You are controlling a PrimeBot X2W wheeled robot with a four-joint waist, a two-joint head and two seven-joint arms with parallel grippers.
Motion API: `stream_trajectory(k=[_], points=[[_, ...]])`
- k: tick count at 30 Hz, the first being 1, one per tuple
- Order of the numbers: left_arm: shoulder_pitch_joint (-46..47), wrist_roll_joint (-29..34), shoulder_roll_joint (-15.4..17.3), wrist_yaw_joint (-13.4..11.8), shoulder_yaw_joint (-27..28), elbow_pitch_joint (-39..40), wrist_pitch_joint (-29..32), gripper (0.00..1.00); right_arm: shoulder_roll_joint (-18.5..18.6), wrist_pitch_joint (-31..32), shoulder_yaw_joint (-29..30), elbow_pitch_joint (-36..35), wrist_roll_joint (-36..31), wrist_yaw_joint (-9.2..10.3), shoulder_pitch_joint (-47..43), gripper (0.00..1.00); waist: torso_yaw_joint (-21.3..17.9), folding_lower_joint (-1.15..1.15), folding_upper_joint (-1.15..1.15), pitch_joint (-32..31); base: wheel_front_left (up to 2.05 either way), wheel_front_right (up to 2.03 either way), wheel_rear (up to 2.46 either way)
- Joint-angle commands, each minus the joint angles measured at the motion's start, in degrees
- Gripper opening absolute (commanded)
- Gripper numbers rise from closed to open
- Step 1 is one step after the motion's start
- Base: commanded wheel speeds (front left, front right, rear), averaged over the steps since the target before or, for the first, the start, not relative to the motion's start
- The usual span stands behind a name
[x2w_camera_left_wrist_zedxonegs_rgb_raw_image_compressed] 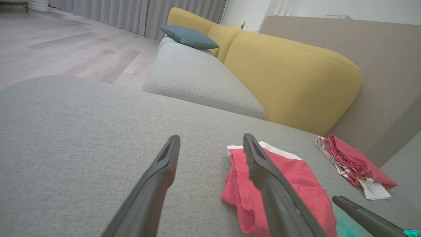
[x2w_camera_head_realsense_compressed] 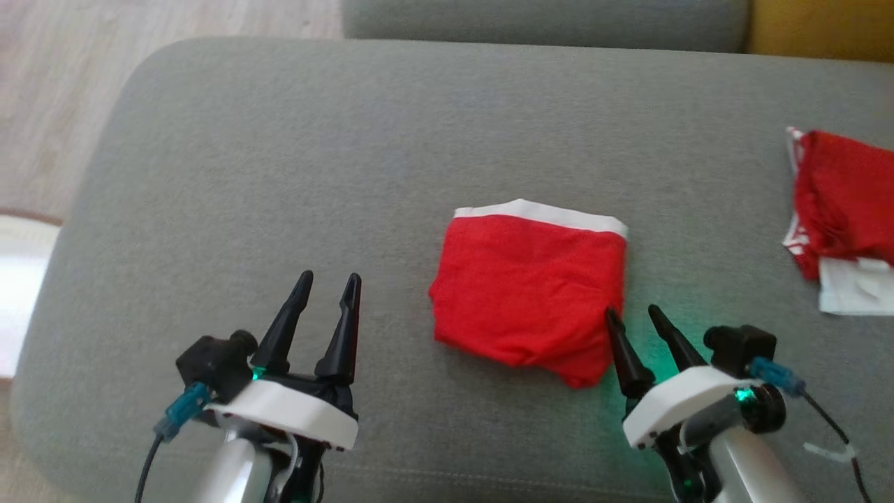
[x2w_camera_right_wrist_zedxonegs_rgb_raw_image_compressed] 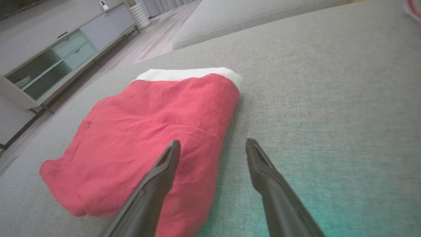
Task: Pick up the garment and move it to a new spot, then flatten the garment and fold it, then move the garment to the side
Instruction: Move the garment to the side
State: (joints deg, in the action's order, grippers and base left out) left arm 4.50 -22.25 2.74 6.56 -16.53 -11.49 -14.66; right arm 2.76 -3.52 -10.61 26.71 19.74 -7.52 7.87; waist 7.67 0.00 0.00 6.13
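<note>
The garment [x2w_camera_head_realsense_compressed: 529, 293] is a pair of red shorts with a white waistband, lying folded into a compact rectangle on the grey cushion [x2w_camera_head_realsense_compressed: 349, 175]. It also appears in the left wrist view as the garment [x2w_camera_left_wrist_zedxonegs_rgb_raw_image_compressed: 302, 184] and in the right wrist view as the garment [x2w_camera_right_wrist_zedxonegs_rgb_raw_image_compressed: 148, 131]. My left gripper [x2w_camera_head_realsense_compressed: 330, 281] stands open to the left of it, well apart, with nothing between its fingers. My right gripper [x2w_camera_head_realsense_compressed: 635, 312] is open at the garment's near right corner, its left fingertip over the red edge, gripping nothing. In its own view the right gripper [x2w_camera_right_wrist_zedxonegs_rgb_raw_image_compressed: 213, 143] straddles that edge.
A second red and white cloth [x2w_camera_head_realsense_compressed: 841, 216] lies crumpled at the cushion's right edge. Behind it rise a yellow sofa back [x2w_camera_left_wrist_zedxonegs_rgb_raw_image_compressed: 289, 72] and another grey seat [x2w_camera_left_wrist_zedxonegs_rgb_raw_image_compressed: 197, 75]. Wooden floor [x2w_camera_head_realsense_compressed: 56, 105] lies to the left, with a low cabinet [x2w_camera_right_wrist_zedxonegs_rgb_raw_image_compressed: 59, 56] beyond.
</note>
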Motion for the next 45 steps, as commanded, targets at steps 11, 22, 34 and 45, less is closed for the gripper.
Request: stream_trajectory(k=[11,22,34,45], points=[[3.8,0.6,0.1,-0.2,3.4,1.8,-0.3,1.00,0.1,0.4,-3.0,9.3,2.5,0.03,9.4,1.00,5.4,0.00,0.00,3.2,0.00,0.00,0.00],[5.1,1.0,0.1,0.0,4.2,2.0,-0.3,1.00,0.1,-1.4,-3.9,15.6,-7.8,0.03,15.7,0.00,2.9,0.00,0.00,4.6,0.00,0.00,0.00],[4.6,1.1,0.1,0.1,4.8,1.7,-0.3,1.00,10.1,-3.2,-10.1,11.6,-18.9,0.03,19.7,0.00,-3.8,0.00,0.00,1.6,0.00,0.00,0.00],[6.6,1.2,0.1,0.2,5.3,3.3,-0.3,1.00,34.1,4.0,-19.4,3.2,-11.5,0.03,26.9,0.00,-7.1,0.00,0.00,6.4,0.00,0.00,0.00]])
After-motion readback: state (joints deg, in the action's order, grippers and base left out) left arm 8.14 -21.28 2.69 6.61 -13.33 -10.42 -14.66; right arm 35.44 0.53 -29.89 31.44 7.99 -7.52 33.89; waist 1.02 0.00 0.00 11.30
